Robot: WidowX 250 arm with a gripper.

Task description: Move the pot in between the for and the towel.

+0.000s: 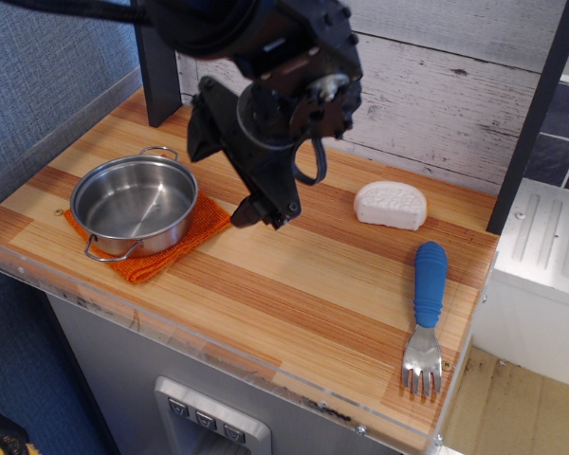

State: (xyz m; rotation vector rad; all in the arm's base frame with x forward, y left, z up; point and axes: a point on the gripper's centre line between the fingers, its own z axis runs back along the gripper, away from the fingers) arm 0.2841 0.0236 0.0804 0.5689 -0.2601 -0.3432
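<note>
The shiny steel pot (135, 204) with two wire loop handles sits on the orange knitted towel (201, 225) at the front left of the wooden counter. The fork (427, 308) with the blue handle lies at the front right, tines toward the front edge. My gripper (258, 216) hangs over the counter just right of the towel's right corner, close to the pot's right rim but apart from it. Its fingers are wide apart and hold nothing.
A white ridged lump (391, 205) lies at the back right, near the plank wall. A dark post (157, 66) stands at the back left. The counter's front edge (218, 355) has a clear plastic lip.
</note>
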